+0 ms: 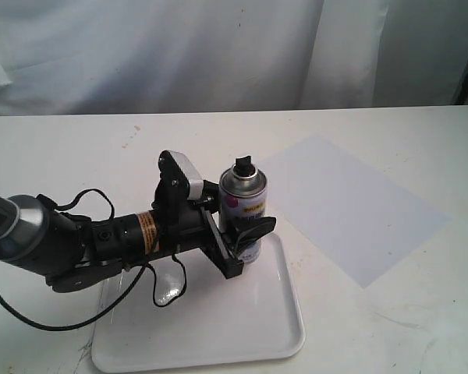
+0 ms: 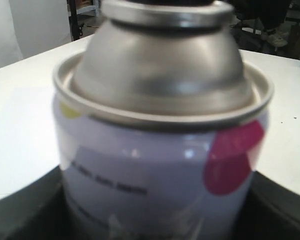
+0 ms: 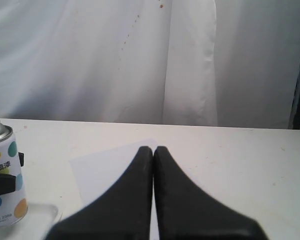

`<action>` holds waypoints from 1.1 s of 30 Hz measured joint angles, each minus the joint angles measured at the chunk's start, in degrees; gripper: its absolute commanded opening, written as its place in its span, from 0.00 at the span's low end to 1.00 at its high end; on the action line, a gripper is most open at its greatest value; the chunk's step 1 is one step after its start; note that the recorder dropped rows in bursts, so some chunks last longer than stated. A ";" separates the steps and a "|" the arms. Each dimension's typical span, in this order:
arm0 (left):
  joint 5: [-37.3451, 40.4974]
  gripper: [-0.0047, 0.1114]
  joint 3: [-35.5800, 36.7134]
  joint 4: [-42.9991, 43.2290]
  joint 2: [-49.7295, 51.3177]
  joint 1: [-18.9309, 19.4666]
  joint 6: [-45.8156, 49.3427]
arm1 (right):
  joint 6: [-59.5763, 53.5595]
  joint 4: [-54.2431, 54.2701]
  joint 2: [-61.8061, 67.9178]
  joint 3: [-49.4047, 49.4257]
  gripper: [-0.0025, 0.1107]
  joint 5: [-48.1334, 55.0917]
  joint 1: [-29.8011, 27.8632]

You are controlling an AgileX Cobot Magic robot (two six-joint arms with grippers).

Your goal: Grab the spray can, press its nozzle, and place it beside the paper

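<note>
White dotted spray can (image 1: 244,214) upright, black nozzle (image 1: 243,164) on top, pale paper (image 1: 351,206) flat nearby

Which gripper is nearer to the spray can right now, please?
Left. The left gripper grips the spray can at the tray's corner; the right gripper, shut, sits well away from it, near the paper.

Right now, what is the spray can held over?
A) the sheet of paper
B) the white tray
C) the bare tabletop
B: in the exterior view the spray can is held upright over a corner of the white tray, while the paper lies apart to its right.
</note>
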 measured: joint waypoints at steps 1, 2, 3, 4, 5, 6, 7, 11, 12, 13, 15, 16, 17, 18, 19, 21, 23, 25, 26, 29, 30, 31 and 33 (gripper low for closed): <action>-0.38 0.23 0.00 0.37 0.26 0.38 0.00 | 0.00 0.00 0.00 0.00 0.02 0.14 0.00; -0.55 0.23 0.00 0.64 0.49 0.61 0.00 | 0.00 0.00 0.00 0.00 0.02 0.25 0.00; -0.65 0.23 0.00 1.47 0.92 0.65 0.00 | 0.00 0.00 0.00 0.00 0.02 0.37 0.00; -0.78 0.23 -0.16 2.37 1.18 0.65 0.00 | 0.00 0.00 0.00 0.00 0.02 0.37 0.00; -0.78 0.23 -0.44 3.56 1.64 0.65 0.00 | 0.00 0.00 0.00 0.00 0.02 0.37 0.00; -0.78 0.23 -0.94 4.89 1.91 0.65 0.00 | 0.00 0.00 0.00 0.00 0.02 0.47 0.00; -0.86 0.23 -1.87 7.25 2.52 0.65 0.00 | 0.00 0.00 0.00 0.00 0.02 0.47 0.00; -1.54 0.23 -3.16 9.64 2.91 0.65 -0.11 | 0.00 0.00 0.00 0.00 0.02 1.43 0.00; -1.69 0.23 -3.16 9.76 2.91 0.65 -0.11 | 0.00 0.00 0.00 0.00 0.02 1.69 0.00; -1.83 0.23 -3.16 9.76 2.91 0.65 -0.11 | 0.00 0.00 0.00 0.00 0.02 1.79 0.00; -1.73 0.23 -3.16 10.28 2.91 0.65 -0.39 | 0.00 0.00 0.00 0.00 0.02 1.84 0.00; -1.47 0.23 -3.16 10.39 2.91 0.65 -0.77 | 0.00 0.00 0.00 0.00 0.02 1.93 0.00; -0.93 0.23 -3.16 10.67 2.91 0.65 -1.61 | 0.00 0.00 0.00 0.00 0.02 1.93 0.00; 0.13 0.23 -3.16 10.79 2.91 0.65 -2.37 | 0.00 0.00 0.00 0.00 0.02 1.93 0.00; 0.82 0.23 -3.16 10.89 2.91 0.65 -2.86 | 0.00 0.00 0.00 0.00 0.02 1.93 0.00; 1.35 0.24 -3.16 11.21 2.91 0.65 -3.78 | 0.00 0.08 0.00 0.00 0.02 1.93 0.00; 1.35 0.25 -3.16 11.42 2.91 0.65 -3.90 | 0.00 0.13 0.00 0.00 0.02 1.93 0.00; 1.49 0.27 -3.16 11.51 2.91 0.65 -4.13 | 0.00 0.22 0.00 0.00 0.02 1.93 0.00; 1.63 0.27 -3.16 11.51 2.91 0.65 -4.37 | 0.00 0.22 0.00 0.00 0.02 1.93 0.00; 2.02 0.27 -3.16 11.65 2.91 0.65 -6.60 | 0.16 0.22 0.00 0.00 0.02 2.11 0.00; 2.39 0.27 -3.16 11.65 2.91 0.65 -6.87 | 0.29 0.22 0.00 0.00 0.02 2.20 0.00; 2.38 0.27 -3.16 11.69 2.91 0.65 -6.88 | 0.73 0.22 0.00 0.00 0.02 2.32 0.00; 2.74 0.27 -3.31 12.38 2.91 0.65 -7.10 | 2.09 0.22 0.00 0.00 0.02 2.32 0.00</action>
